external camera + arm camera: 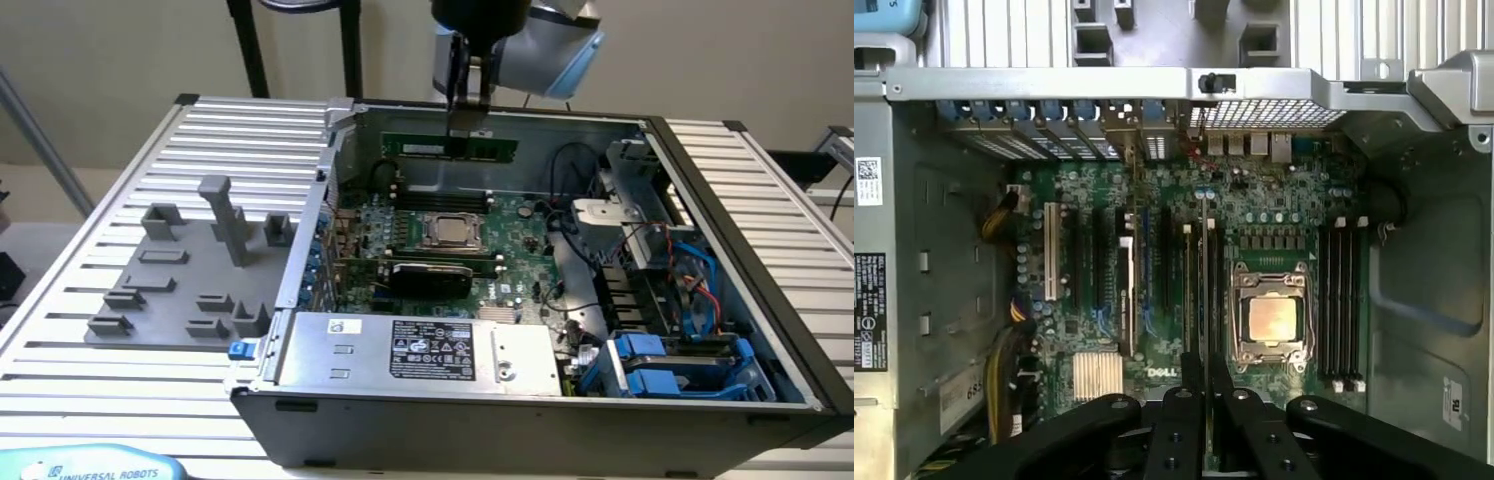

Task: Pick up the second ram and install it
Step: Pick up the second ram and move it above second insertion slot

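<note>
Second ram [416, 147] hangs in the air over the far side of the open computer case [747, 260]. The gripper [465, 130] pinches it near the middle of its upper edge, with the fingers pressed against its two flat faces. Holding it there keeps the long stick level and leaves its lower edge free, which suits a straight push down into a slot.

In the exterior view it sits at twelve o'clock from the processor socket [454, 232]. The black memory slots [441, 187] lie between the two and run the same way as the stick.

From the wrist, the stick [1206, 300] shows edge-on as a thin strip between the fingers [1182, 420]. It runs parallel to the memory slots [1344, 300], with the processor socket [1272, 318] lying between them. I judge it lined up in direction but not yet over its slot, and well clear of the board.

A grey holder [174, 290] rests on the slatted tabletop [240, 130], at nine o'clock from the case and well apart from the gripper.
</note>
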{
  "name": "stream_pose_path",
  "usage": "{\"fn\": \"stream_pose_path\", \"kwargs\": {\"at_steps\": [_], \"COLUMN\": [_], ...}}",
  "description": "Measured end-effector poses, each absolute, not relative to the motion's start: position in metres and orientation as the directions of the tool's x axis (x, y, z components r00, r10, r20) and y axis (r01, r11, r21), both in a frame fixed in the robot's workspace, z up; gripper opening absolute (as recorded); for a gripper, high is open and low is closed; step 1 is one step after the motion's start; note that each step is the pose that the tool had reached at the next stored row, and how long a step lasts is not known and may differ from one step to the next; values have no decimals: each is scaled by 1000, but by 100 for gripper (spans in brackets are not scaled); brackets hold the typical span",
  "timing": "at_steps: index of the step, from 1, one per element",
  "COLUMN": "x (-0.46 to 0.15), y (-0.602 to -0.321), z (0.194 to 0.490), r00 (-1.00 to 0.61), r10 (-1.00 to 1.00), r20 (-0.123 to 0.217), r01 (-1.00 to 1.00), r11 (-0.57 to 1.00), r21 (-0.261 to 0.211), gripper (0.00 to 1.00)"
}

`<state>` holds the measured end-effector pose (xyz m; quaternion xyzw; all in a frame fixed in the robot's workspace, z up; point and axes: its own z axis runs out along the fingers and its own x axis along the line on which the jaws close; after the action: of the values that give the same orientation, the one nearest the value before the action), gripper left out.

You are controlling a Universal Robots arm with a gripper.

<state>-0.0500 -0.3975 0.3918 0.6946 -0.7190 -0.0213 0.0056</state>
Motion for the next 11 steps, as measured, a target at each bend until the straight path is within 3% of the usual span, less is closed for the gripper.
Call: {"fn": "stream_pose_path", "kwargs": {"at_steps": [11], "x": [-40], "y": [-372], "z": [373], "r00": [-35], "r10": [-999], "r20": [-22], "r01": [-999], "r11": [34], "r21": [38], "gripper": [13]}}
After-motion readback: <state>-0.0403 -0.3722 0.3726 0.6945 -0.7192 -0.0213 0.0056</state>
